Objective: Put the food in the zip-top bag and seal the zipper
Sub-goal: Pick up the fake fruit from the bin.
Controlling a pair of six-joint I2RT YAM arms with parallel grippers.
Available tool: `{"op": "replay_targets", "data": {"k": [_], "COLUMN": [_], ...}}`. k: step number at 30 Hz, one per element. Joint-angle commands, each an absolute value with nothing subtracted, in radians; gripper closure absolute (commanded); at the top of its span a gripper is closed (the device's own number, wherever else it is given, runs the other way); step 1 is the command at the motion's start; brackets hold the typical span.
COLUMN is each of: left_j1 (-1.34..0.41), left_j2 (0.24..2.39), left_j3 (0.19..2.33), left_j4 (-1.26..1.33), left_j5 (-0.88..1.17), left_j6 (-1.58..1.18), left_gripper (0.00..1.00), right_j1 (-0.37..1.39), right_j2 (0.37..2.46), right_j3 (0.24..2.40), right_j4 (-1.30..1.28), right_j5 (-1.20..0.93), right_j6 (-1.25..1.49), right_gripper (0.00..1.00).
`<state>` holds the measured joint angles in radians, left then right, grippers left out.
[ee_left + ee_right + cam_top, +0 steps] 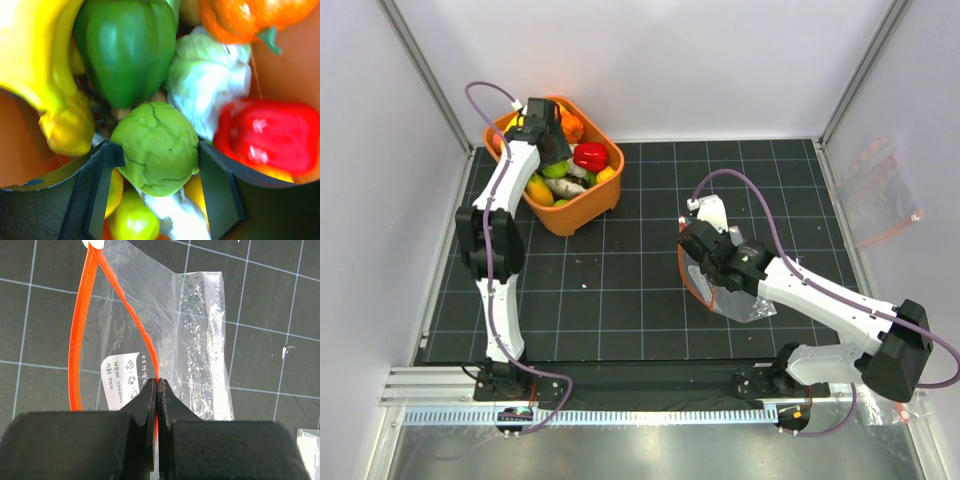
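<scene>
Left end effector (548, 138) is dipped into the orange tub (582, 222) at the far left of the bench (620, 290), with its arm stretched up and forward over the rim. Its fingers (100, 185) stand on either side of a lumpy lime-green piece (157, 150) and look to meet its flanks; whether they press on it cannot be told.

The right end effector (157, 387) is well above the middle right of the bench, its arm folded across from its base. Its jaws are pinched together on the zipper (75, 340) of the bag (200, 340), which hangs from them, well apart from the tub.

Crowding the lime-green piece in the tub are a green pepper (125, 50), a red pepper (265, 135), a pale green-and-white piece (210, 75) and a yellow piece (35, 50), all touching or nearly so.

The right wrist view and the top view both show the zipper bowed into an open loop and a white label (122, 377) on the bag. The top view alone shows both arms at once.
</scene>
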<state>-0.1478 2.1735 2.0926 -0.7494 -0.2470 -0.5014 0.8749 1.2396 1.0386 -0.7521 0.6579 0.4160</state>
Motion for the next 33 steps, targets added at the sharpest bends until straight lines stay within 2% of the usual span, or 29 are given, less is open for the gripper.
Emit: {"op": "replay_targets", "data": {"k": [1,14,33], "left_j1": [-0.155,-0.256,-0.649], "left_j2": [2.007,1.741,1.393], "left_j3": [2.043,1.737,1.408], "left_j4": [-0.707,-0.519,-0.35], "left_j5": [-0.201,-0.069,-0.052], "left_j6": [-0.517,-0.555,-0.647], "left_gripper": [0.5,0.52,0.52], "right_j1": [0.873,0.873,0.873], "right_j2": [1.216,1.189,1.123], "right_j3": [1.065,1.098,1.114], "right_j4": [-0.733,-0.752,-0.71], "right_j5": [0.664,0.655,0.535], "right_j6": [0.41,0.414,0.48], "right_gripper": [0.99,0.99,0.99]}}
